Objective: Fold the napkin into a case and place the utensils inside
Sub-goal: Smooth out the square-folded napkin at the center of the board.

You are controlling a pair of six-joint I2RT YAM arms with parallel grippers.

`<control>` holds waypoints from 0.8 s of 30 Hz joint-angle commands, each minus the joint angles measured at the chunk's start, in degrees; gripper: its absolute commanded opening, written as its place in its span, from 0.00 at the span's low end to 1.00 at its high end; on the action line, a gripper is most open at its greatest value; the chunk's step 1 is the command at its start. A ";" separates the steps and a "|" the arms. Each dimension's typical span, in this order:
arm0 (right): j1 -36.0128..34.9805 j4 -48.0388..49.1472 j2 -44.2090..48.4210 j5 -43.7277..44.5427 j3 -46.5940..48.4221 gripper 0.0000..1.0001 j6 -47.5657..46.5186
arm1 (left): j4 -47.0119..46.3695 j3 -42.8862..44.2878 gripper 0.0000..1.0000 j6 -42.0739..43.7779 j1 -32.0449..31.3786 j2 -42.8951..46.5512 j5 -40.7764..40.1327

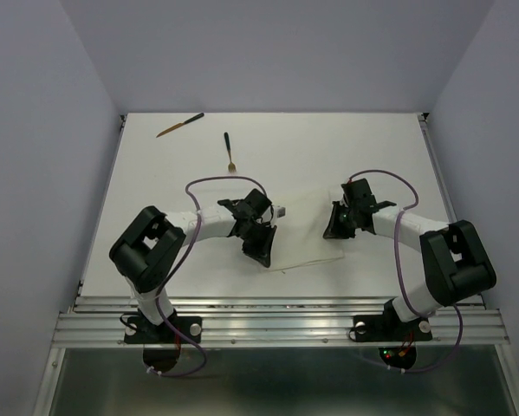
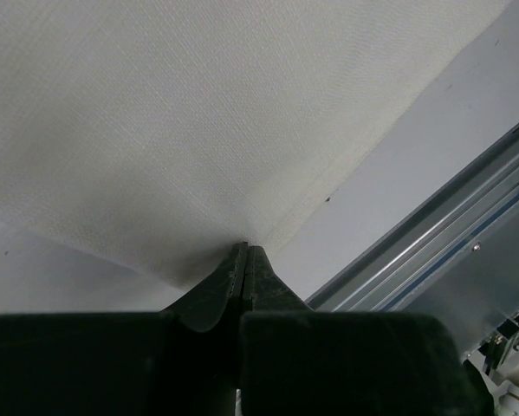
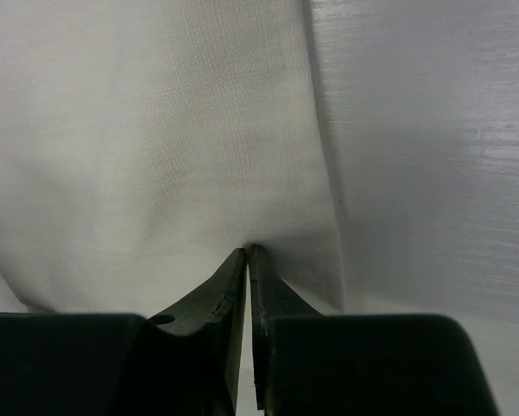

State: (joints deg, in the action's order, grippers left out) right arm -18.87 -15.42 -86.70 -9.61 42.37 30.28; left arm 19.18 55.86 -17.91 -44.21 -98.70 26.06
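Observation:
The white napkin [image 1: 301, 243] lies on the white table between my two grippers. My left gripper [image 1: 261, 247] is shut on its near-left edge; in the left wrist view the closed fingertips [image 2: 246, 249] pinch the cloth [image 2: 172, 121]. My right gripper [image 1: 335, 227] is shut on its right edge; in the right wrist view the tips [image 3: 249, 251] pinch the cloth [image 3: 172, 130]. The utensils lie at the far left: a brown knife [image 1: 179, 125] and a fork [image 1: 229, 152], away from both grippers. No case is in view.
A metal rail [image 1: 276, 325] runs along the table's near edge, also seen in the left wrist view [image 2: 432, 234]. Grey walls close in the left, right and back. Purple cables [image 1: 398, 186] loop over both arms.

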 commanded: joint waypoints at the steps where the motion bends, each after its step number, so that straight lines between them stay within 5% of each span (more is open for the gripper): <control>1: -0.64 0.04 -0.32 2.75 -1.06 0.12 0.48 | 2.62 1.97 0.00 1.13 -0.27 3.95 -0.75; 24: -0.64 -1.72 3.02 3.63 -0.62 0.12 0.39 | 2.97 0.04 0.00 -0.19 -0.27 1.92 -6.20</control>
State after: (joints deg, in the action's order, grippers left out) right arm -18.90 -15.59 -86.26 -9.10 42.26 30.92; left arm 20.64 54.96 -18.72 -44.18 -97.97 22.44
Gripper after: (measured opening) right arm 0.117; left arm 0.079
